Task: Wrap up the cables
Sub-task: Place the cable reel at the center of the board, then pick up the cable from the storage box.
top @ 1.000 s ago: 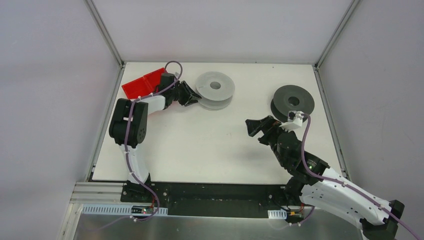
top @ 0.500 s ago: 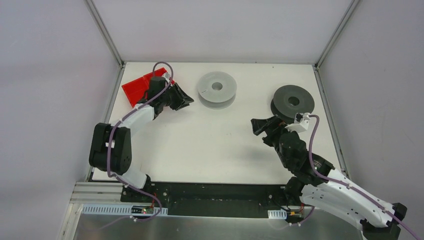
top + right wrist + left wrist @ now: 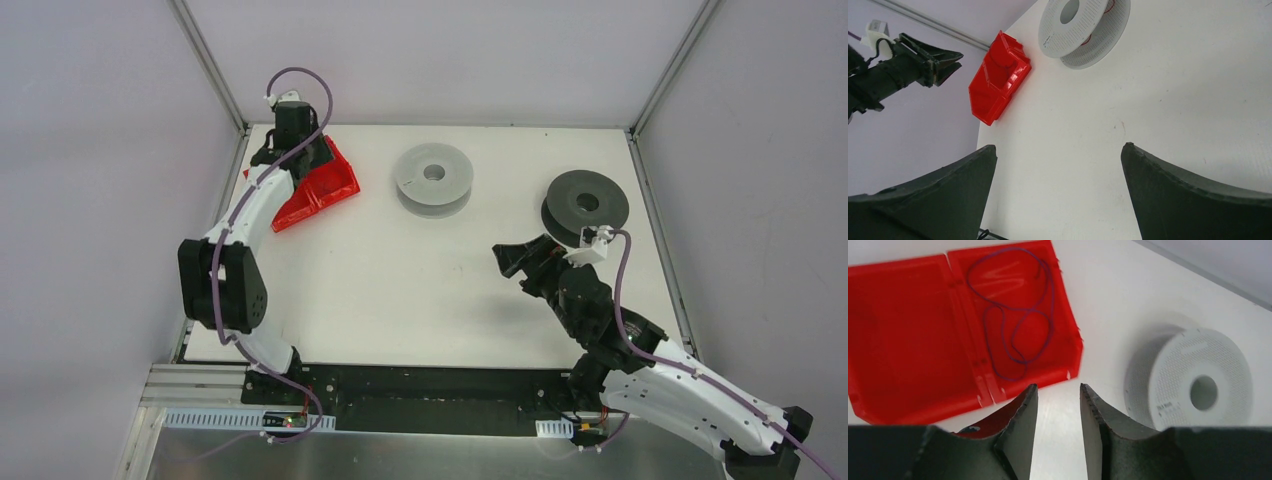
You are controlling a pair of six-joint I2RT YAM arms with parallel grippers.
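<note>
Left wrist view looks down on a shallow red plastic two-compartment bin [image 3: 898, 330]. The thin dark cable [image 3: 1015, 311] lies in loose curls in the compartment nearer the perforated light grey plastic spool [image 3: 1168, 370]. Nothing touches the wire. The left gripper [image 3: 1057, 387] hangs over the bin's edge, its jaws parted by a narrow gap and holding nothing. It is probably lining up to pick the wire out. The right gripper [image 3: 1058, 146] is spread wide and empty over the white tabletop [image 3: 400, 290] near the dark grey spool [image 3: 565, 210], seemingly waiting to assist once winding starts.
</note>
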